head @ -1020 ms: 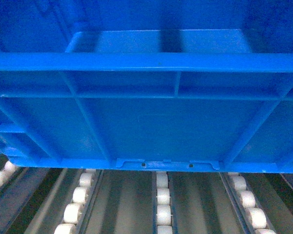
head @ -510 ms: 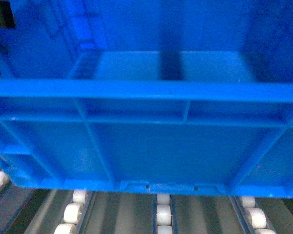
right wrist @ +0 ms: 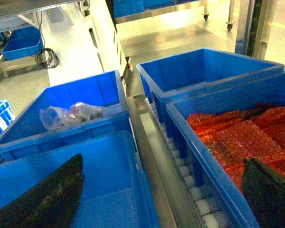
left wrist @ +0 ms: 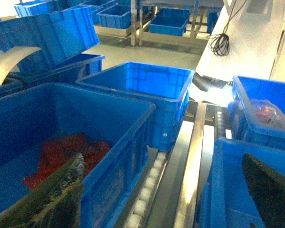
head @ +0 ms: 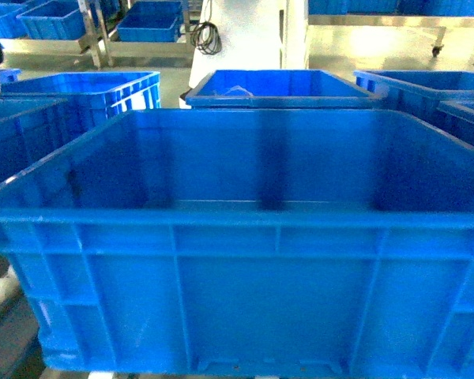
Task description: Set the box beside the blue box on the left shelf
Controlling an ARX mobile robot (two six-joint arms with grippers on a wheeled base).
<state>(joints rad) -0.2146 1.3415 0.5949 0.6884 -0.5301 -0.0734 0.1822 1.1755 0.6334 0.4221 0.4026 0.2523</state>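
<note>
The box [head: 245, 237] is a large empty bright-blue crate that fills the head view; part of my left gripper shows there at the left edge. Its left wall [left wrist: 237, 190] is in the left wrist view, its floor [right wrist: 99, 190] in the right wrist view. The blue box [left wrist: 61, 123], holding red packets, stands just to its left across a roller rail of the left shelf [left wrist: 147, 194]. My left gripper [left wrist: 161, 159] is open and spans that gap, one finger over each crate. My right gripper [right wrist: 162, 159] is open too, one finger in the box, the other over the right-hand crate.
A blue crate of red packets [right wrist: 247, 137] stands to the right of the box across a roller rail [right wrist: 199, 199]. More blue crates [head: 276, 83] stand behind, one holding a clear bag [right wrist: 71, 114]. A white column [head: 245, 31] with a black cable rises further back.
In the head view the box's near wall has slid down the frame. The rollers under it have gone out of sight, and the crates and floor behind it now show.
</note>
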